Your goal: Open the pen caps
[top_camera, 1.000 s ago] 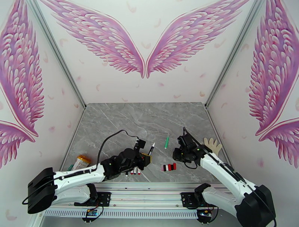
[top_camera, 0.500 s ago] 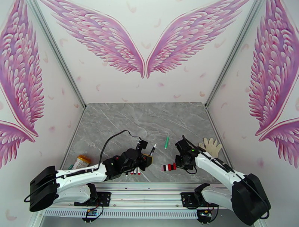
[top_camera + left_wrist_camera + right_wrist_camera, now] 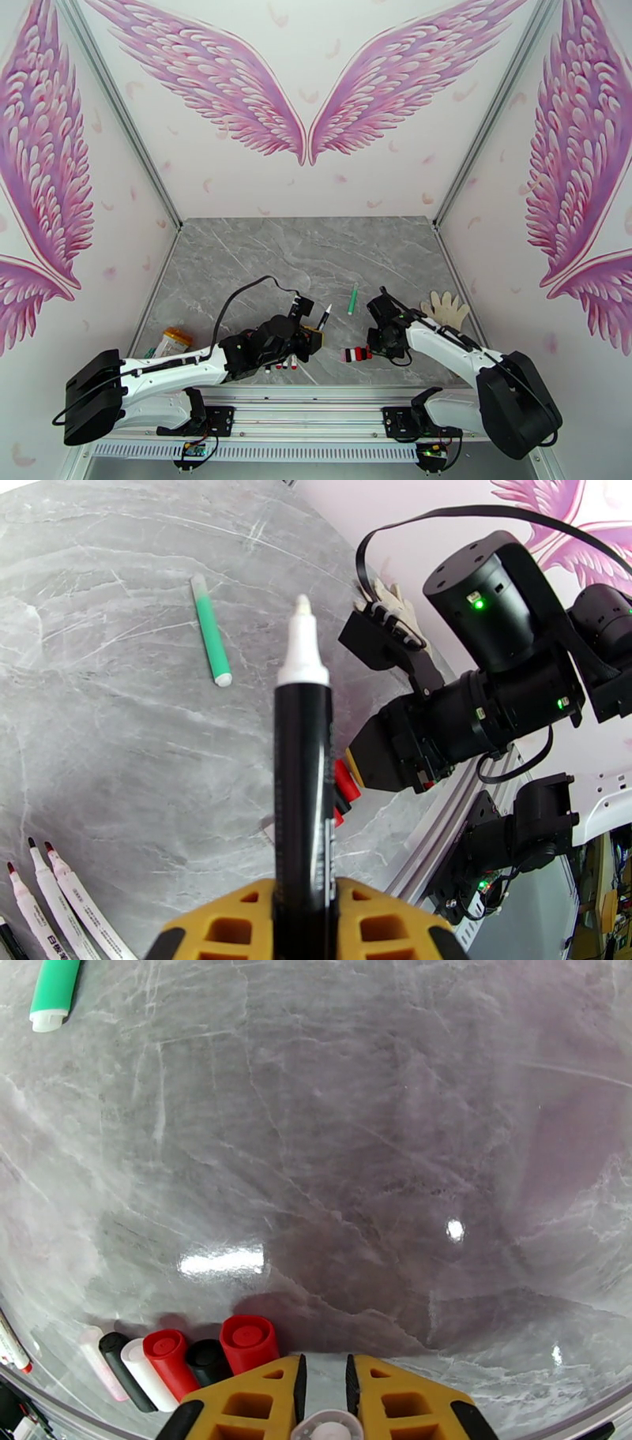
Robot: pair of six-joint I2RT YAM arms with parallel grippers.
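Top external view first: grey marble table [image 3: 316, 245], both arms reaching in over its near half. At left, left gripper [image 3: 304, 902] clamped tight on the black pen [image 3: 302, 780], held up off the surface, white nib bare and pointing away. At right, right gripper [image 3: 324, 1374] low over the table, fingers close together with a narrow slot between, apparently pinching a pale cap [image 3: 328, 1430] deep in that slot. Further out, green pen [image 3: 210, 630] lying alone. Three uncapped pens [image 3: 59, 894] flat on the marble near the left gripper. Smallest, the row of pen caps [image 3: 170, 1363], red, black and white, touching one another, just left of the right fingertips.

Judged step: parking the pulled cap. Lower until nearly touching the marble, just right of the end red cap [image 3: 249, 1343], then spread the fingers gently. Avoid nudging the row: round, likely to roll. Keep the black pen steady, nib off everything.
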